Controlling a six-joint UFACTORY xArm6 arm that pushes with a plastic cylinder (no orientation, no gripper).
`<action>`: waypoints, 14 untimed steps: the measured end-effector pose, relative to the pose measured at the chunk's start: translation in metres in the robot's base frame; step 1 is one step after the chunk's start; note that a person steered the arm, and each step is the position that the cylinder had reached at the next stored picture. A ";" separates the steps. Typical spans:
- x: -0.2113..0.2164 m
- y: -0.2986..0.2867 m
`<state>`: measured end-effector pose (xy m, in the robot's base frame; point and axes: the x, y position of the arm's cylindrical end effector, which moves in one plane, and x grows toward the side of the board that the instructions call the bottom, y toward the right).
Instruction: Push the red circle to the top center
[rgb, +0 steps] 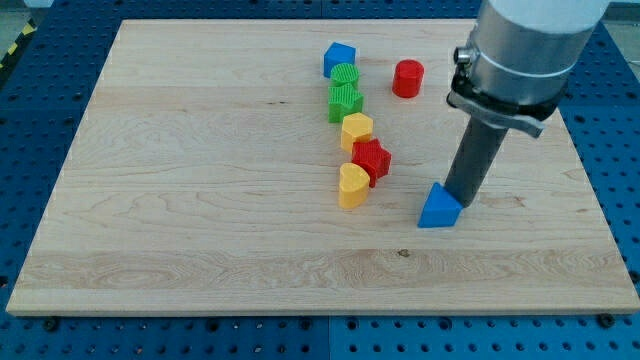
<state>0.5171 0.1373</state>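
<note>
No jaws existed; my tip touched the blue triangular block, the red circular block lying up-frame, slightly left.

red circle: plain red
blue triangle: blue
green blocks: ribbed green
board: pale wood grain
surround: blue, dotted

On the surface a column runs top to bottom of the view: blue block, green circle, green block, yellow block, red star, yellow heart, with the red circle to the right of its top and the blue triangle lower right, just beside the tip.
</note>
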 end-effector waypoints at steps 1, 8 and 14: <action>0.023 -0.010; -0.145 -0.052; -0.234 0.021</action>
<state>0.2834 0.1578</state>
